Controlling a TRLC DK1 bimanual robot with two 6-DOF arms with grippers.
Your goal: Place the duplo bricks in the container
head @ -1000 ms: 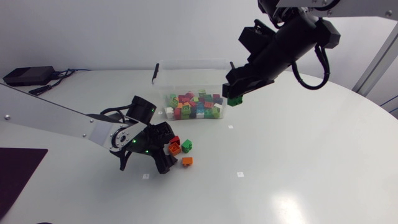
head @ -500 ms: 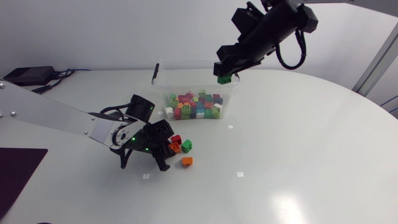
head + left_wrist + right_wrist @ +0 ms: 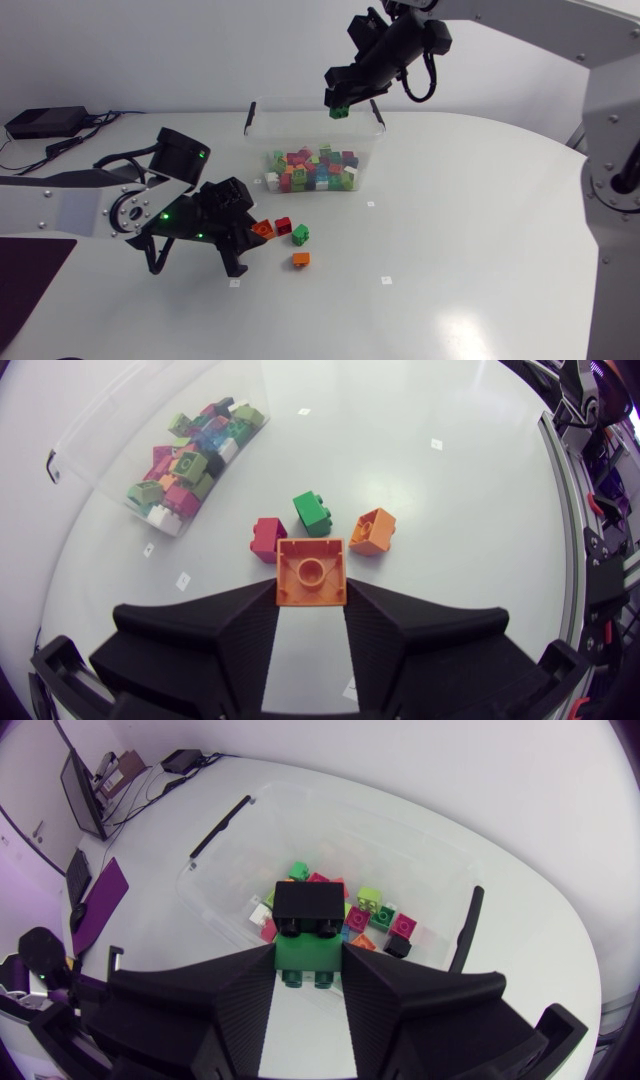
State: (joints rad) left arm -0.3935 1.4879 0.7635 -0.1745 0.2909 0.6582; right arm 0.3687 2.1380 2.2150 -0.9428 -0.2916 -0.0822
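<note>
My left gripper [image 3: 257,232] is shut on an orange brick [image 3: 263,229], which sits hollow underside to the camera between its fingers in the left wrist view [image 3: 311,570]. Just ahead of it on the table lie a red brick [image 3: 267,537], a green brick [image 3: 312,513] and another orange brick [image 3: 373,531]. My right gripper [image 3: 341,107] hangs above the clear container [image 3: 262,128], shut on a green brick [image 3: 308,960] that has a black block at its far end. Under it the container [image 3: 400,840] holds several coloured bricks [image 3: 360,915].
The three loose bricks [image 3: 283,225] [image 3: 300,234] [image 3: 301,259] lie in front of the container, right of my left gripper. A black device with cables [image 3: 45,121] sits at the far left of the table. A dark mat [image 3: 25,275] lies at the left front edge.
My left gripper has shut on the orange brick and drawn back left with it. My right arm has carried the green brick back and left, over the container.
</note>
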